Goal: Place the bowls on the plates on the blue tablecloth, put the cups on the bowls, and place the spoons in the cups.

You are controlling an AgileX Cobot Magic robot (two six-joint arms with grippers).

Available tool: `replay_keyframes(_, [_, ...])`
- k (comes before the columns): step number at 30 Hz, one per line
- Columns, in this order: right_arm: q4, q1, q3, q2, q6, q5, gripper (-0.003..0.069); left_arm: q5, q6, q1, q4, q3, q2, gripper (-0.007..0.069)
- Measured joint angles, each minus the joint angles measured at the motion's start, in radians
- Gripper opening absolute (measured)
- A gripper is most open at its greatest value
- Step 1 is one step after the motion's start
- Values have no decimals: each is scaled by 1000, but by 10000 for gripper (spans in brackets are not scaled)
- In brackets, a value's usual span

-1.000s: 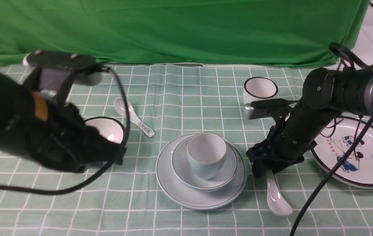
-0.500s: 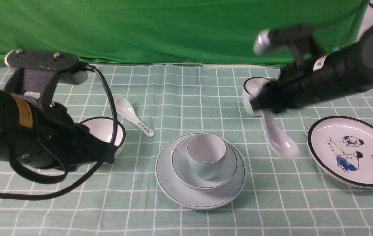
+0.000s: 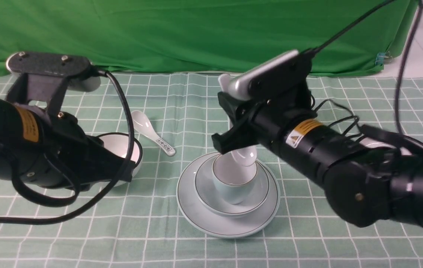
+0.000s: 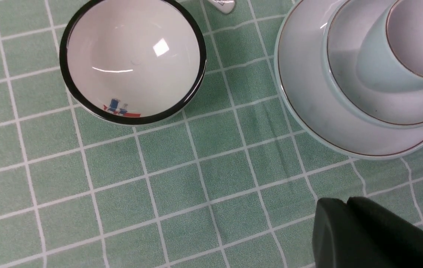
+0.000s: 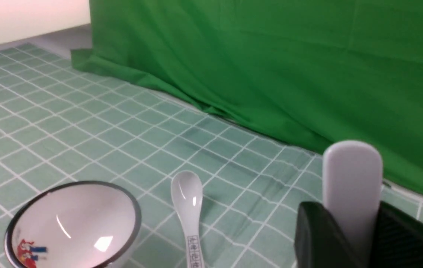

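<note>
Two bowls, pale blue bowl (image 3: 207,193) and black-rimmed bowl (image 3: 120,147), two spoons, plain spoon (image 3: 244,156) and printed-handle spoon (image 3: 151,134), two plates (image 3: 192,212), one cup (image 3: 231,190) visible.

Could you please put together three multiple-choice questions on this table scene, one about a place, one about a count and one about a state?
1. Where does the white ceramic bowl with the thick black rim stand?
A. on a plate
B. directly on the pale green-blue grid tablecloth
C. inside a cup

2. How many glossy white ceramic soup spoons are in view?
A. two
B. one
C. three

3. What is the state of the right gripper?
A. open and empty
B. shut on a cup
C. shut on the plain white spoon

Answers:
1 B: cloth squares show all round the bowl's foot.
2 A: the print-handled spoon lies on the cloth, and the plain one is held with its scoop at the mouth of the pale blue cup.
3 C: its jaws pinch the spoon's handle.
</note>
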Motion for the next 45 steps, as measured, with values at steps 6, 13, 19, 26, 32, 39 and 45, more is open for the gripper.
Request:
replay_keyframes(6, [-4,0,0,58,45,-76,175,12,0,0,0,0,0,8])
replay_keyframes(13, [-11,0,0,114,48,-106,175,27,0,0,0,0,0,8])
replay_keyframes(19, [-12,0,0,123,49,-88,230,27,0,0,0,0,0,8])
replay_keyframes(26, [-12,1,0,99,49,59,293,26,1,0,0,0,0,8])
replay_keyframes(32, [-11,-40,-53,-143,46,737,257,25,1,0,0,0,0,8])
replay_keyframes(39, [-111,-246,-215,-458,-54,1750,33,-22,1,0,0,0,0,8])
replay_keyframes(45, [-199,-496,-85,-816,103,1526,24,-48,1,0,-22,0,0,8])
